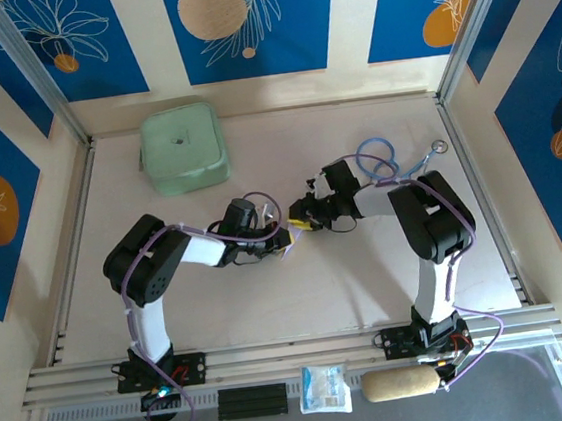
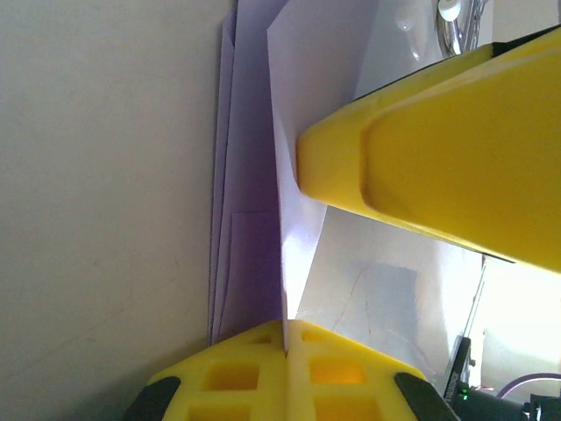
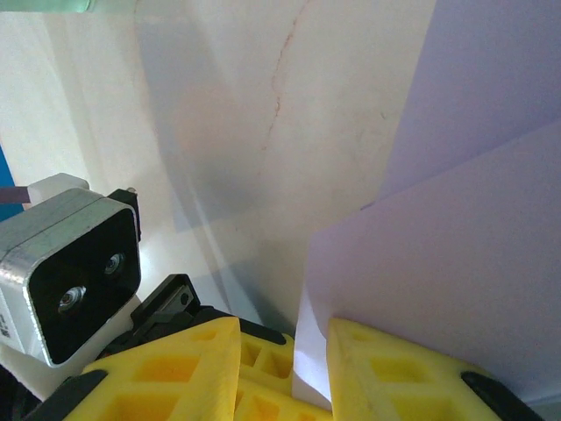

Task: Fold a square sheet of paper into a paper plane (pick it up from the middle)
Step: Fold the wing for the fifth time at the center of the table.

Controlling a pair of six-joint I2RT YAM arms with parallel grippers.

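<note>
Overhead, both arms met well apart from a mint-green rounded square pouch (image 1: 184, 148). Left wrist: the left gripper's (image 2: 287, 331) yellow plastic jaws clamped the thin, creased pale lilac paper sheet (image 2: 250, 175). Right wrist: the right gripper's (image 3: 282, 338) jaws stood apart astride the sheet's edge.

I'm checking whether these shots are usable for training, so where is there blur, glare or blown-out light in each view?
Top external: even soft light, faint shadows. Left wrist: the big yellow finger is blurred, the lower right corner blown out white, the lilac paper readable. Right wrist: a soft grey shadow on the table, paper crisp, no glare.
</note>
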